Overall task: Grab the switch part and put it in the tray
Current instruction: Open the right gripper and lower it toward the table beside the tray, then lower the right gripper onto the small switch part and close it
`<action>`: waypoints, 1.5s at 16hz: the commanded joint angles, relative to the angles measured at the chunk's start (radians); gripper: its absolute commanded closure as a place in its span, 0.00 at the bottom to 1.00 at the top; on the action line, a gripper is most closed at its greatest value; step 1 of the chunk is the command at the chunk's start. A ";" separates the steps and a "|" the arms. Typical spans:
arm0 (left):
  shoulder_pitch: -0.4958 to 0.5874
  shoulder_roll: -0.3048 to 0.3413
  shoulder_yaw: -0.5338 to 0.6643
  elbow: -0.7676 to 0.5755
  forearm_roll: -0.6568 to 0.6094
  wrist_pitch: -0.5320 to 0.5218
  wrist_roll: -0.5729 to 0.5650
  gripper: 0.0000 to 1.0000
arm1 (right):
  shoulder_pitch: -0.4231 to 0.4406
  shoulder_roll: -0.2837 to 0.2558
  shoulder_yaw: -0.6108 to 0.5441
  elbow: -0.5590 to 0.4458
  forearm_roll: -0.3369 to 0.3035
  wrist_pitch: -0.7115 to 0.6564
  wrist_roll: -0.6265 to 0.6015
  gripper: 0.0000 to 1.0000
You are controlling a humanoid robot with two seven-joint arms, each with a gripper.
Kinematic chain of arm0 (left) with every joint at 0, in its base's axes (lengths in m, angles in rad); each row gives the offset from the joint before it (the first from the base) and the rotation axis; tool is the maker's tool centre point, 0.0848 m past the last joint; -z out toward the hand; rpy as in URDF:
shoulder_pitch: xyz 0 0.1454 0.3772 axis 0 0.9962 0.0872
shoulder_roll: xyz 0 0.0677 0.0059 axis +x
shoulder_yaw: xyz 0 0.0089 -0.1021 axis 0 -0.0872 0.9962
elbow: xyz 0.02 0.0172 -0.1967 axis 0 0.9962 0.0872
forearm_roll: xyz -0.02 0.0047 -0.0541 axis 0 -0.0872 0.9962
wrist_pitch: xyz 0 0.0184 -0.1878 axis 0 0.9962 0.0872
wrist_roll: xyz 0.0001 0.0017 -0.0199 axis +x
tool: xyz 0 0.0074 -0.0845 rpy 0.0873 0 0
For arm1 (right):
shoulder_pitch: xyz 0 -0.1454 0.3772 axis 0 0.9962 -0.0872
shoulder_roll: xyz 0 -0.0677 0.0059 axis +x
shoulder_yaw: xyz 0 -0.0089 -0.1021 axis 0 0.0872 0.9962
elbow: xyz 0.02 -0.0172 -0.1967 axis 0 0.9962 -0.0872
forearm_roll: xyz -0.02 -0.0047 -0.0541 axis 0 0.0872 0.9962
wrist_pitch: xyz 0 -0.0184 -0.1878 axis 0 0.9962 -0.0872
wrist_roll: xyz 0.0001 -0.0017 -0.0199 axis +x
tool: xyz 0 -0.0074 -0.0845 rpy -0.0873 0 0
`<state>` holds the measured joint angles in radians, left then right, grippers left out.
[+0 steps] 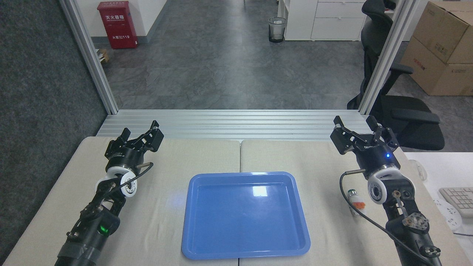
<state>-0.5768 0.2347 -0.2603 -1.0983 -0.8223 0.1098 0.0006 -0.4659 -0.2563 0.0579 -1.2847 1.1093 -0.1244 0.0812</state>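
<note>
The right gripper [357, 125] is up near the far edge of the table [295, 155], on the right side. Its two black fingers [339, 123] stand wide apart, and nothing is between them. A small blue light glows on its round black body.

Behind the gripper, closer to me, is a white round joint of the right arm. A thin black cable loops out from the arm and curves down over the table.

The switch part [355, 198] lies on the table just beside that arm, on its left side. It is small and whitish, with an orange-red block and a silvery-green round end. The round end points away from me. The black cable runs just beside it. It is well behind the open fingers and not touching them.

The tray [192, 236] is big, blue and shiny. It sits flat in the middle of the table, to the left of the switch part, with a gap of bare table between them.

The left gripper [142, 130] is far over on the left side of the table. Its fingers are spread open too, and it holds nothing.

Beyond the table are a grey floor, a red box [116, 24], a bin [277, 29], a black chair [399, 107] and brown cardboard boxes [441, 48].
</note>
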 commanded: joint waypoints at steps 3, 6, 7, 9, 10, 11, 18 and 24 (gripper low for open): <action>0.000 0.000 0.001 0.000 0.000 -0.001 -0.001 0.00 | -0.011 0.000 -0.001 -0.007 0.000 0.000 0.000 0.05; 0.000 0.000 0.000 0.000 0.000 0.001 -0.001 0.00 | -0.017 -0.001 -0.004 -0.007 0.001 0.000 0.000 0.05; 0.000 0.000 0.000 0.000 0.000 0.001 -0.001 0.00 | -0.022 -0.006 -0.004 -0.007 0.001 0.000 0.000 0.05; 0.000 0.000 0.001 0.000 0.000 0.001 -0.001 0.00 | -0.031 -0.030 -0.003 -0.007 0.001 0.000 0.000 0.05; 0.000 0.000 0.000 0.000 0.000 0.001 -0.001 0.00 | -0.033 -0.035 -0.001 -0.007 0.001 0.000 0.002 0.05; 0.001 0.000 0.000 0.000 0.000 0.001 -0.001 0.00 | -0.031 -0.037 0.002 -0.007 0.003 0.000 0.002 0.05; 0.000 0.000 0.000 0.000 0.000 0.001 -0.001 0.00 | 0.074 -0.093 -0.003 -0.039 0.004 0.040 0.029 0.06; 0.000 0.000 0.000 0.000 0.000 0.001 -0.001 0.00 | 0.296 -0.015 0.002 0.137 -0.003 0.037 0.022 0.06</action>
<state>-0.5768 0.2347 -0.2601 -1.0984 -0.8222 0.1098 0.0006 -0.2861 -0.3037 0.0576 -1.2780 1.1092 -0.0864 0.1070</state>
